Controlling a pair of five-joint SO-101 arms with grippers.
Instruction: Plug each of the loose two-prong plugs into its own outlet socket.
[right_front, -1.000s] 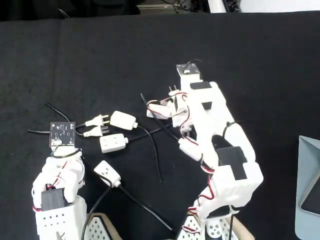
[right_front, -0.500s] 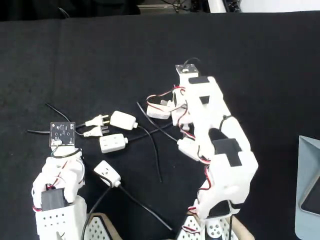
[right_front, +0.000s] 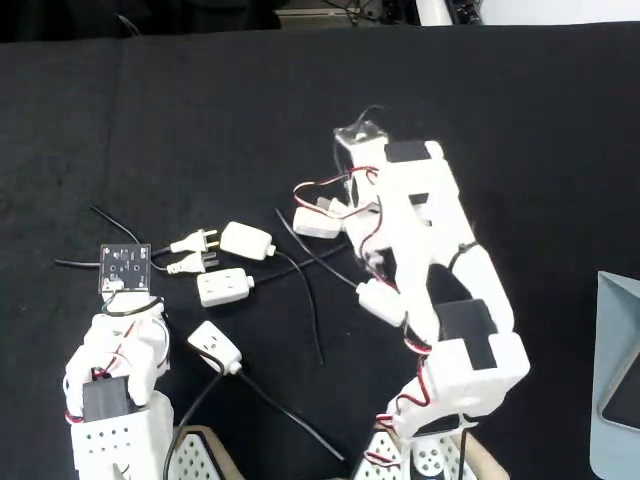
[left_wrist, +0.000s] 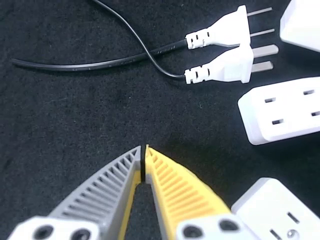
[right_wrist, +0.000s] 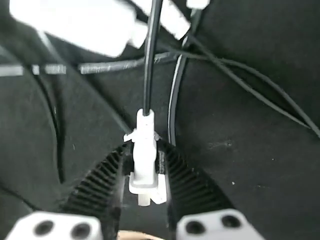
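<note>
Two loose white two-prong plugs (right_front: 193, 241) (right_front: 188, 264) lie side by side on the black cloth, seen close in the left wrist view as an upper plug (left_wrist: 225, 34) and a lower plug (left_wrist: 226, 66). Three white outlet sockets (right_front: 246, 240) (right_front: 224, 288) (right_front: 214, 347) sit around them. My left gripper (left_wrist: 145, 150) is shut and holds nothing, a short way back from the plugs. My right gripper (right_wrist: 144, 172) is shut on a third white plug (right_wrist: 145, 150), held above the cloth right of the sockets (right_front: 320, 220), its black cord (right_wrist: 151, 55) running away from it.
Black cords (right_front: 308, 300) cross the cloth between the sockets and the right arm. A grey bin (right_front: 618, 370) stands at the right edge. The far half of the cloth (right_front: 200, 110) is bare.
The right arm has swung a little to the left and turned its wrist, carrying the plug toward the sockets. The left arm has stayed where it was.
</note>
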